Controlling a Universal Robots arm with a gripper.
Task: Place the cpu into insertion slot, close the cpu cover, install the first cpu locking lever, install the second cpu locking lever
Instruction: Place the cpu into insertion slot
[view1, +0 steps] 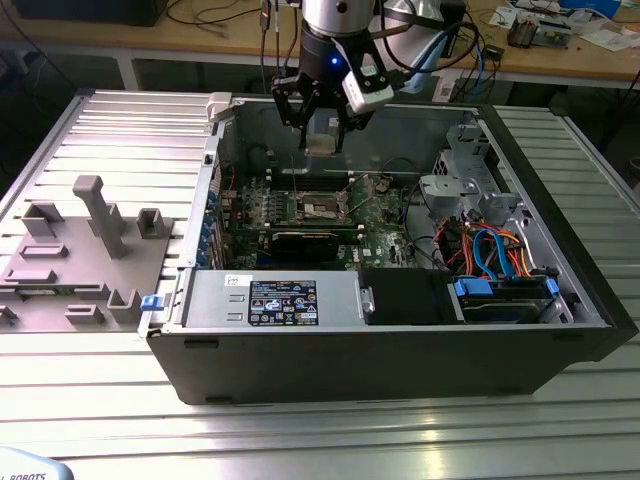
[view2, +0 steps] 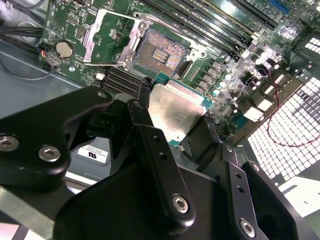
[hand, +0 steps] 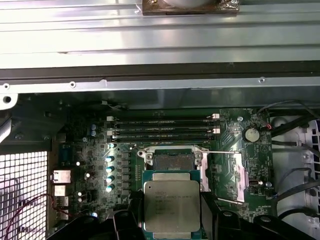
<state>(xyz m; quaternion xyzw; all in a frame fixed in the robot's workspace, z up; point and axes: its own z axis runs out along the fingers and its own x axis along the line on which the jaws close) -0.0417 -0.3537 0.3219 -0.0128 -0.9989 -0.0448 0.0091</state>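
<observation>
The claw (view1: 320, 122) is clenched on the chip (view1: 322, 135), gripping it by two opposite edges. It hangs well above the green board (view1: 385, 218) inside the open computer case (view1: 400, 365), close to the case's far wall in the exterior view. In the second wrist view the chip (view2: 177, 112) shows its metal top, with the bare socket (view2: 157, 52) beyond it and the cover frame (view2: 91, 42) lying open to one side.

The socket's contact field is exposed, and that is the worry. I reckon that if the chip went down skewed or turned the wrong way round, its corners would catch the rim and crush those fine contacts. The grip is only on thin edges, so a slip could drop the chip onto the board. The open frame stands just beside the socket, and a claw finger might knock it on the way down.
</observation>
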